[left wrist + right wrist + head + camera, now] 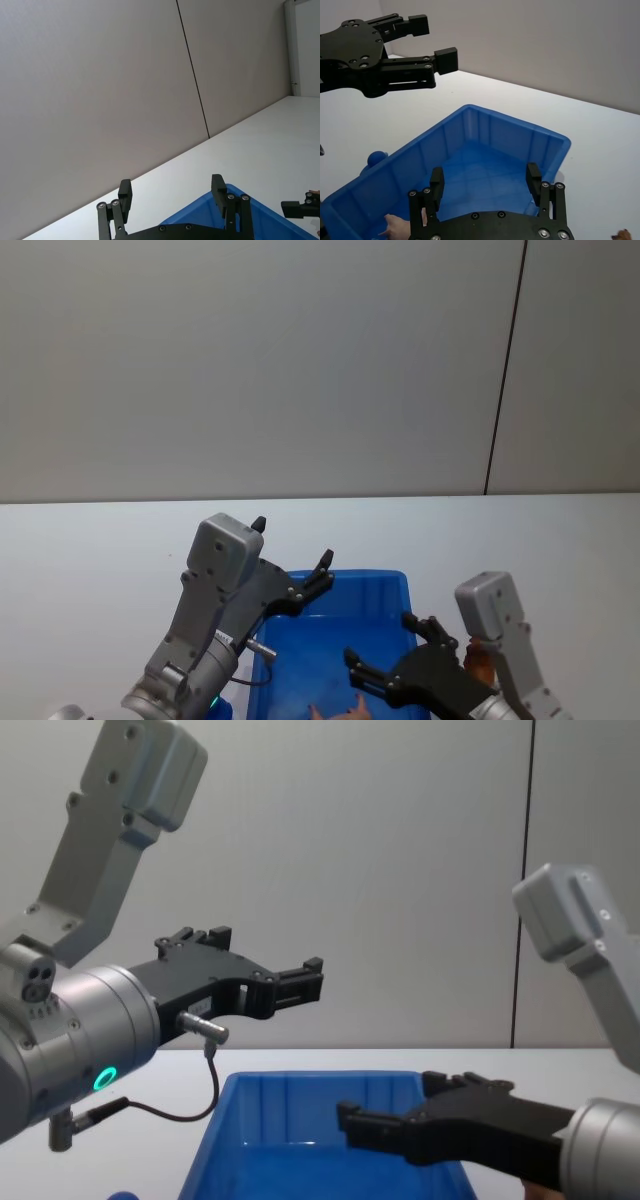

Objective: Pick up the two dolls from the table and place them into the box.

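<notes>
We see the bright blue rectangular plastic bin [372,578] on the white table [90,540], its near end cut off by the lower edge of the head view. The pale pink pig-like plastic figurine [340,712] lies on the bin's floor at that near end. Only part of it shows there, and in the right wrist view one black finger covers its side. The shaggy brown lion-like figurine [480,662] is just outside the bin's right wall, mostly hidden behind the right gripper [380,645], so we cannot make out its pose. That gripper hangs over the bin, fingers spread wide and empty. The left gripper [292,543] hovers above the bin's far left corner, likewise spread wide and holding nothing.
</notes>
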You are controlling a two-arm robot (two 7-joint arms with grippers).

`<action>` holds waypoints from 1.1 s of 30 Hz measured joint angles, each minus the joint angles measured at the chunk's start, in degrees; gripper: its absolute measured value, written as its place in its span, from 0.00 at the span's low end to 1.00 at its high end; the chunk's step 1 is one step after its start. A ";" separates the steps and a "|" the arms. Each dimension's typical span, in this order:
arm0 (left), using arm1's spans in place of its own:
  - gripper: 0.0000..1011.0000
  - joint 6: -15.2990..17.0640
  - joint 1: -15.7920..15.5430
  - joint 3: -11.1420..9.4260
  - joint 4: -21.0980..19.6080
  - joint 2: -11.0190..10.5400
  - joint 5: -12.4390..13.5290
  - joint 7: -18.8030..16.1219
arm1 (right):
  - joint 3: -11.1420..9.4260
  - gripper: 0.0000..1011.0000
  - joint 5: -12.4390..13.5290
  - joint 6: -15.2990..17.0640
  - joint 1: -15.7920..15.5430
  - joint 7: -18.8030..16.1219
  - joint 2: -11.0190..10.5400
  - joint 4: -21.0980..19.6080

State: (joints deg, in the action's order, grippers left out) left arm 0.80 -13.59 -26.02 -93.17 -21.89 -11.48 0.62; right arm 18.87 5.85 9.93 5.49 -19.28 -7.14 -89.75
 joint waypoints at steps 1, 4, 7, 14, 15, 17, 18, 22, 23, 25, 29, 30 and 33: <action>0.99 0.00 0.00 0.00 0.00 0.00 0.00 0.00 | -0.01 0.98 -0.04 -0.10 -0.16 0.28 -0.09 -0.20; 0.99 0.00 0.00 0.00 0.00 0.00 0.00 0.00 | -0.08 0.99 -0.26 -0.63 -1.22 2.22 -0.64 -1.50; 0.99 0.00 0.00 0.00 0.00 0.00 0.00 0.00 | -0.19 0.99 -0.38 -0.97 -2.21 3.91 -1.16 -2.62; 0.99 0.00 0.00 0.00 0.00 0.00 0.00 0.00 | -0.47 0.99 -0.50 -1.63 -4.84 8.15 -2.37 -5.39; 0.99 0.00 0.00 0.00 0.00 0.00 0.00 0.00 | -0.53 0.99 -0.51 -1.75 -5.48 9.03 -2.67 -6.02; 0.99 0.00 0.00 0.00 0.00 0.00 0.00 0.00 | -0.60 0.99 -0.51 -1.89 -6.25 10.41 -2.99 -6.69; 0.99 0.00 0.00 0.00 0.00 0.00 0.00 0.00 | -0.66 0.99 -0.51 -1.96 -6.78 11.31 -3.20 -7.14; 0.99 0.00 0.00 0.00 0.00 0.00 0.00 0.00 | -0.80 0.99 -0.48 -2.02 -8.36 13.90 -3.75 -8.43; 0.99 0.00 0.00 0.00 0.00 0.00 0.00 0.00 | -0.84 0.99 -0.44 -2.02 -8.67 14.47 -3.86 -8.66; 0.99 0.00 0.00 0.00 0.00 0.00 0.00 0.00 | -0.92 0.99 -0.28 -2.02 -9.61 15.89 -4.14 -9.24; 0.99 0.00 0.00 0.00 0.00 0.00 0.00 0.00 | -1.00 0.99 -0.04 -1.96 -10.84 17.87 -4.45 -9.82; 0.99 0.00 0.00 0.00 0.00 0.00 0.00 0.00 | -1.02 0.99 0.01 -1.93 -11.04 18.31 -4.48 -9.93; 0.99 0.00 0.00 0.00 0.00 0.00 0.00 0.00 | -1.08 0.99 0.23 -1.79 -11.97 19.85 -4.60 -10.19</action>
State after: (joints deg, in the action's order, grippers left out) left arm 0.80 -13.59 -26.02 -93.18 -21.89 -11.48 0.62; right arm 17.79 6.08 8.14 -6.48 0.56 -11.75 -99.93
